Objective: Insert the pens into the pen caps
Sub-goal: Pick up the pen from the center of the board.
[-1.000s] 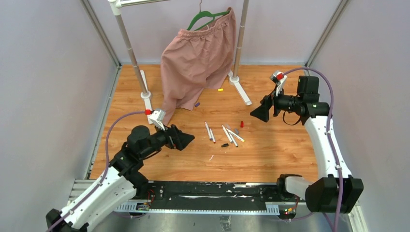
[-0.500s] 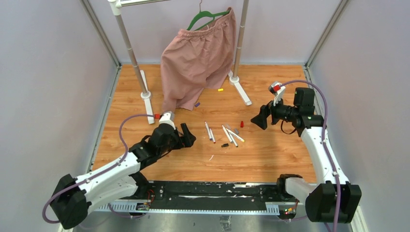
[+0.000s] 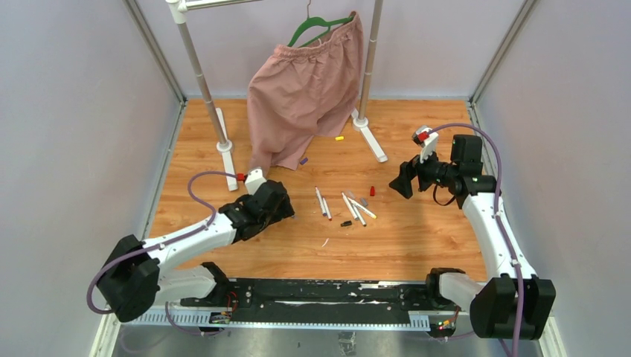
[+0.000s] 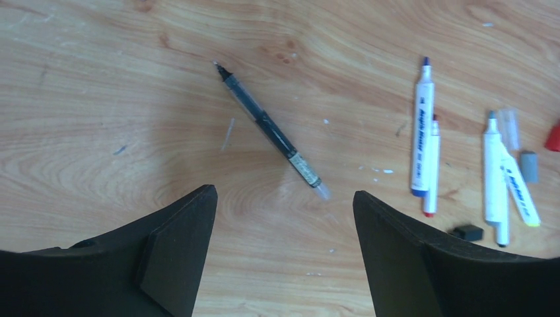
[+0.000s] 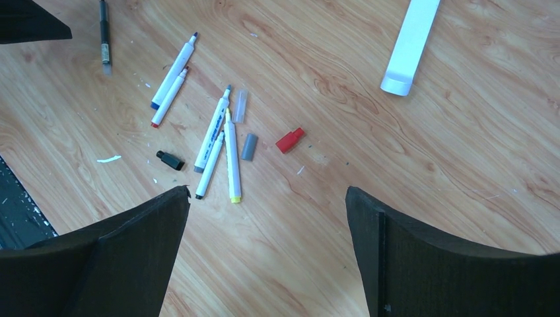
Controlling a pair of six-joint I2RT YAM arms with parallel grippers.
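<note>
Hovering my open left end effector (image 4: 284,198) above the thin black plastic pen (image 4: 271,129) on the wooden counter (image 4: 99,99), I should grab its middle squarely. My right end effector (image 5: 267,193) is open too.

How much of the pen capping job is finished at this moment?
Done: nothing. The white pens lie uncapped beside the loose red cap, grey cap and black cap. In hand: nothing; the left hand hovers open near the black pen, the right hand is open too. Left: capping every pen.
</note>
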